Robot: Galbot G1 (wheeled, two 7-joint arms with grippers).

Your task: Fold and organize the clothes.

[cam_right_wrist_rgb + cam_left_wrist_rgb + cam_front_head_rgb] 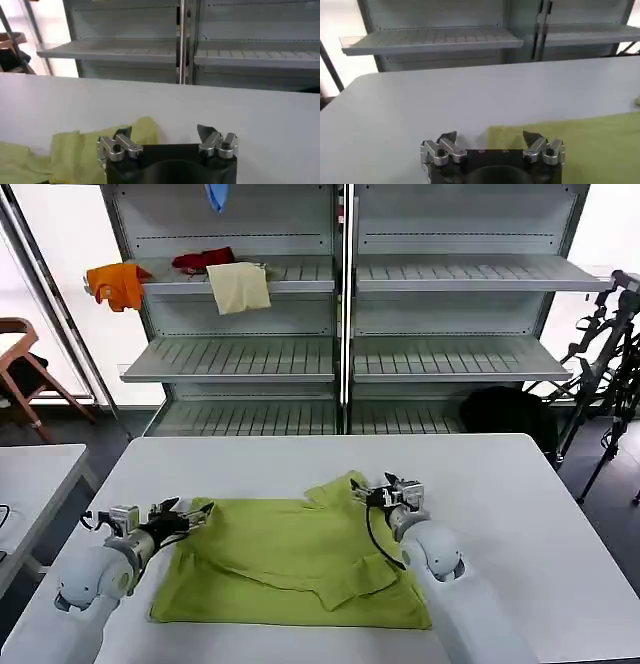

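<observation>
The clothes are one lime-green T-shirt (pixel 290 559), lying partly folded and creased on the white table (pixel 520 514). My left gripper (pixel 195 512) is open at the shirt's far left corner, low over the table. In the left wrist view that gripper (pixel 490 136) has spread jaws with the shirt's corner (pixel 580 142) between and beyond them. My right gripper (pixel 385 487) is open by the bunched far right corner. In the right wrist view it (pixel 165 133) holds nothing, and the green cloth (pixel 75 150) lies by one fingertip (pixel 124 134).
Grey shelves (pixel 340 359) stand behind the table, holding an orange garment (pixel 118 284), a red one (pixel 203 258) and a cream cloth (pixel 238 286). A wooden chair (pixel 25 364) and a second table (pixel 30 484) are on the left. A black bag (pixel 505 412) and tripods (pixel 610 334) are on the right.
</observation>
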